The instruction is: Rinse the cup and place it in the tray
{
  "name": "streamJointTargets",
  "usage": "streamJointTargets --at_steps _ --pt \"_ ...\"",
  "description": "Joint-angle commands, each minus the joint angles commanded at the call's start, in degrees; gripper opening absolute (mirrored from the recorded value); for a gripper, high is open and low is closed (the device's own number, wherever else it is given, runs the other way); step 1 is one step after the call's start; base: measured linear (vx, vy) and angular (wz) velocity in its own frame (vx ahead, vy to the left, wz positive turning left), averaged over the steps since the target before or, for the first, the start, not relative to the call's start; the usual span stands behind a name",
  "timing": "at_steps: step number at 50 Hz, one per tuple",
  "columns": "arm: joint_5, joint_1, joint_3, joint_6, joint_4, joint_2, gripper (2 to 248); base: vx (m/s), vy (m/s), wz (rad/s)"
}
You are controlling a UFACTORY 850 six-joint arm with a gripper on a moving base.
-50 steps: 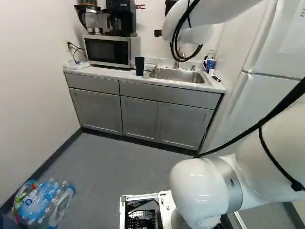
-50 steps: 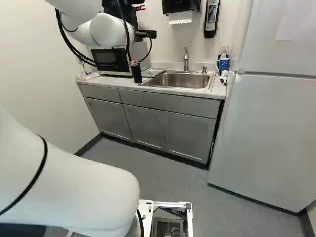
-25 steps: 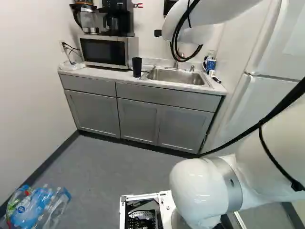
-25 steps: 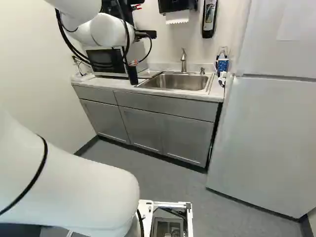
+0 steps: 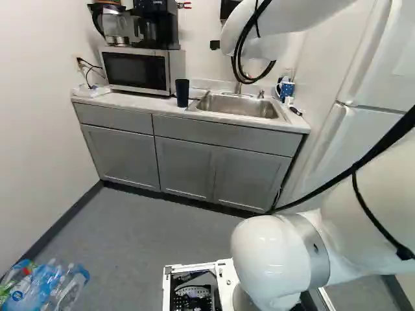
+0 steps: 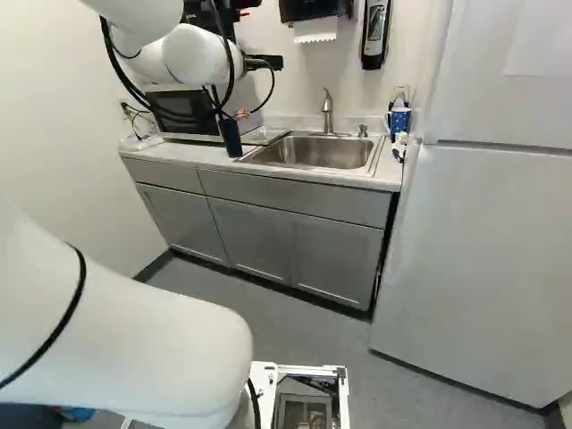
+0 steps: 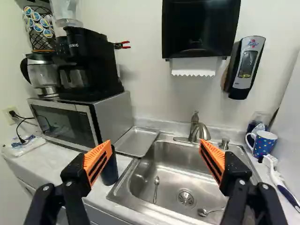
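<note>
Because the dark cup (image 5: 182, 92) looks tall, smooth and stiff, I think it is light, but it could get slippery when wet. Its middle seems the best place to hold. It stands on the counter (image 7: 56, 161), just beside the sink (image 7: 171, 161). The gripper (image 7: 155, 143) is wide open and holds nothing. The arm (image 6: 134, 349) reaches up and ahead, with its fingers facing the sink.

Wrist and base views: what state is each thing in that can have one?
Gripper, open, holding nothing
Black cup, upright
Patterned mug, upright
Tray, lying flat
Faucet, not running
Spoons, lying in sink
Microwave, door shut
Paper towel, hanging out
Cabinet doors, shut
Refrigerator, doors shut
</note>
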Motion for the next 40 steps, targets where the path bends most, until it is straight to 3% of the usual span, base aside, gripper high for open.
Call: streamJointTargets --at_steps 40 --pt "0.0 0.0 0.0 0.0 0.0 0.0 247 0.079 -0.049 0.001"
